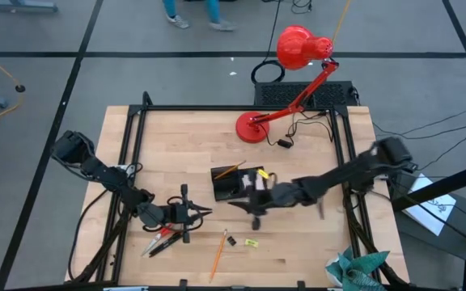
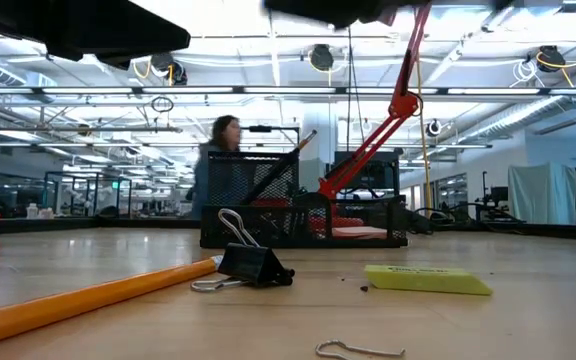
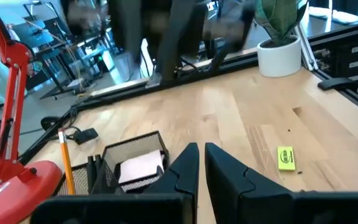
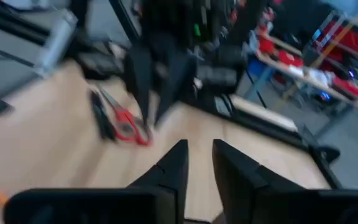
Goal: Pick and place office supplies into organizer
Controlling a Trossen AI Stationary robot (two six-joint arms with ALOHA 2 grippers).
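Observation:
The black mesh organizer (image 1: 235,183) stands mid-table; a pale pink pad (image 3: 142,167) lies in it and an orange pencil (image 3: 65,163) leans out of it. My right gripper (image 1: 255,205) hovers, blurred, just past its near right corner, fingers (image 4: 199,155) slightly apart with nothing between. My left gripper (image 1: 194,212) is left of the organizer, shut and empty (image 3: 202,163). Red-handled scissors (image 1: 162,238) and dark pens lie by it. An orange pencil (image 1: 217,255), a black binder clip (image 1: 231,240) and a yellow-green eraser (image 1: 252,242) lie flat toward the near edge.
A red desk lamp (image 1: 285,81) stands on its round base behind the organizer, its cable trailing to the right. A potted plant (image 1: 361,271) sits at the near right corner. A bent wire clip (image 2: 360,350) lies near the front edge. A person is far behind the table.

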